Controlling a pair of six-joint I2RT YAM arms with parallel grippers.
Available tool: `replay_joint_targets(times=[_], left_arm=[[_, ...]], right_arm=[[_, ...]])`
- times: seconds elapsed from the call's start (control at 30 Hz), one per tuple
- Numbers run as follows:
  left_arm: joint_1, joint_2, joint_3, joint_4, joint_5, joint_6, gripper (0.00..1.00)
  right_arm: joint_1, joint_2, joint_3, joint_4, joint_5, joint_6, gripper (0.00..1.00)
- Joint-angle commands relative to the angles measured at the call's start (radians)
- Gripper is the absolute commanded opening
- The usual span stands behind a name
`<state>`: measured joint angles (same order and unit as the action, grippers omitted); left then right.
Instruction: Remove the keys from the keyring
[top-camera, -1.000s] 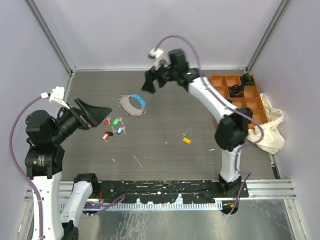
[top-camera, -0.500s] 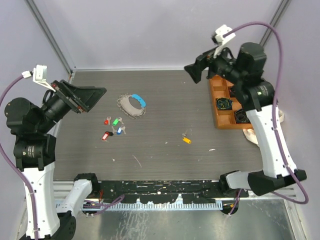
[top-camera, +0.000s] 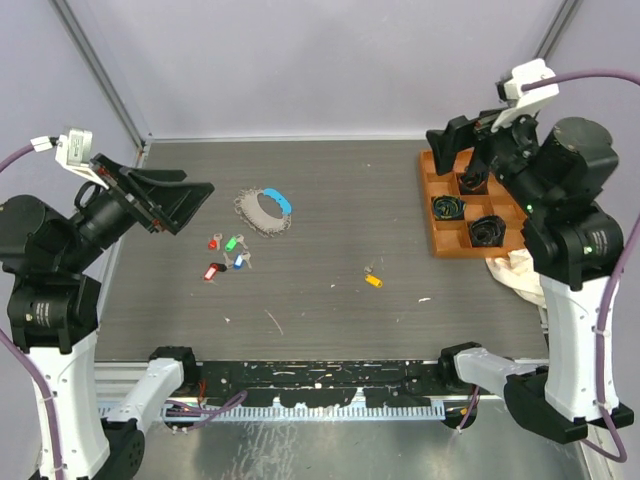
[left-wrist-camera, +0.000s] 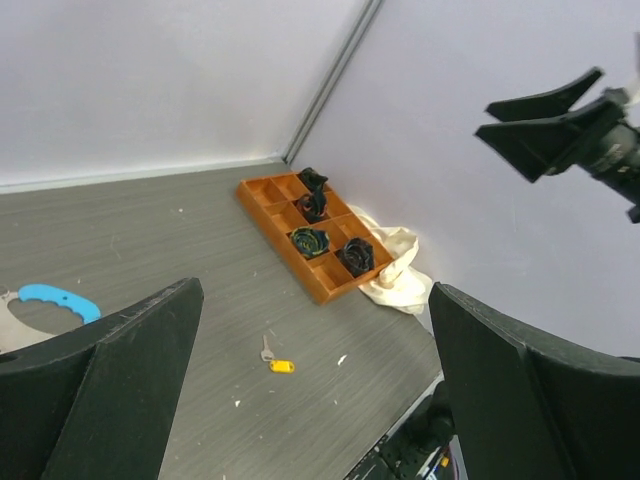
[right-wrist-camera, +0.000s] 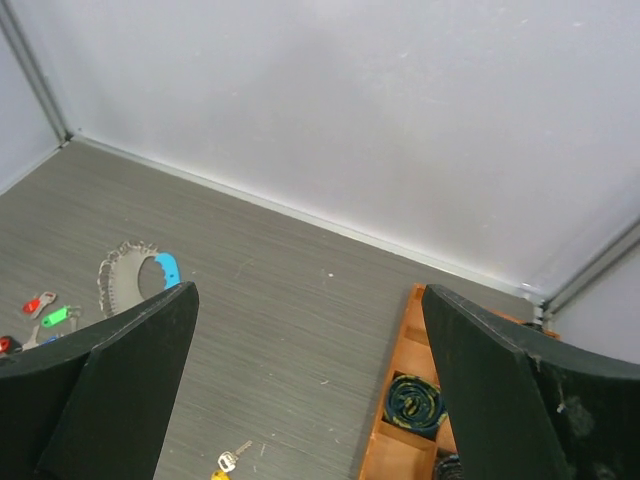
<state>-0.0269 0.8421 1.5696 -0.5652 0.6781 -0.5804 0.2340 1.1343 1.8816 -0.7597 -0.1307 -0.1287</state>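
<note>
Coloured keys (top-camera: 232, 243) seen centre-left, detached from keyring (top-camera: 262, 211); left gripper (top-camera: 195, 207), right gripper (top-camera: 437, 150) spread wide, empty; removal judged done.

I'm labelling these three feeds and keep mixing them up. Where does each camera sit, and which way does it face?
Top external: above and behind the bases, looking down on the table; both arms show, left gripper and right gripper open.
Left wrist: on the left arm, facing right toward the orange tray; own fingers frame the bottom.
Right wrist: on the right arm, facing left toward the keyring; own fingers below.
Shared: both wrist views show the yellow-tagged key.
</note>
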Motion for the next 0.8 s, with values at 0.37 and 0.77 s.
replay_joint_targets(times=[0.37,0.77], left_arm=[[-0.017,0.027,0.015,-0.05,-0.023,0.093,0.98],[-0.033,0.054,0.013,-0.052,-0.025,0.127,0.98]], right_arm=[[-0.024,0.0,0.082,-0.021,-0.001,-0.046,1.0],[-0.042,0.017,0.082,-0.016,-0.006,-0.043,1.0]])
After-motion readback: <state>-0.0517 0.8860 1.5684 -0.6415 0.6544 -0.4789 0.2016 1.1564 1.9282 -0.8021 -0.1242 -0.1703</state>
